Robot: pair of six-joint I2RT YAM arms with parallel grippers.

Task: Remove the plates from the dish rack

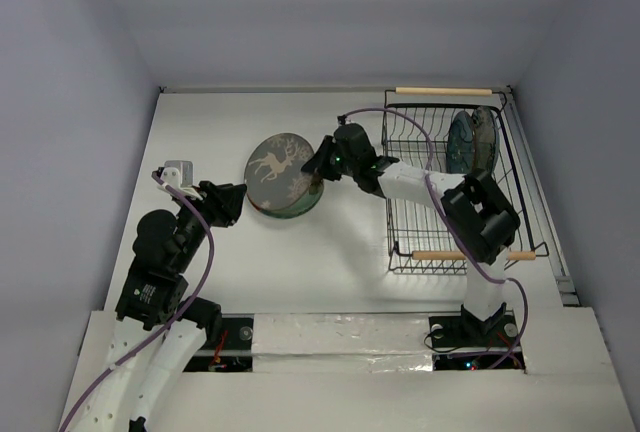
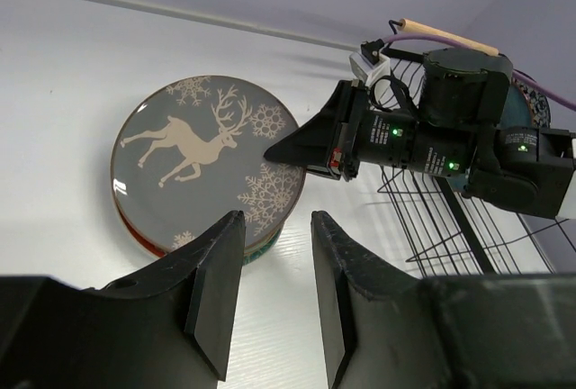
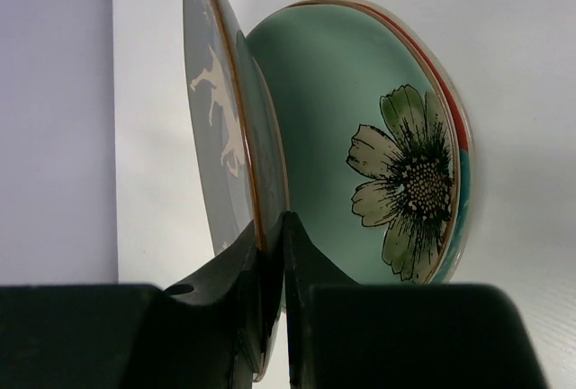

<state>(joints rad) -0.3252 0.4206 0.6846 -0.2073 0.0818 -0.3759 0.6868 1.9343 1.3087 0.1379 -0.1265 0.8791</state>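
The grey-brown deer plate (image 1: 283, 173) lies on top of a stack of plates left of the dish rack (image 1: 402, 214). My right gripper (image 1: 313, 164) is shut on the deer plate's right rim; in the right wrist view (image 3: 271, 231) the plate (image 3: 209, 92) is pinched between the fingers and angled away from a green flower plate with a red and teal rim (image 3: 396, 173) under it. My left gripper (image 2: 276, 222) is open and empty, near the stack's left edge. Two plates, a dark teal one (image 1: 461, 141) and a pale one (image 1: 485, 136), stand in the rack's far end.
The rack has wooden handles at its far end (image 1: 443, 91) and near end (image 1: 440, 254). The right arm (image 2: 450, 141) stretches from the rack side across to the stack. Purple cables loop over both arms. Walls close the table on three sides.
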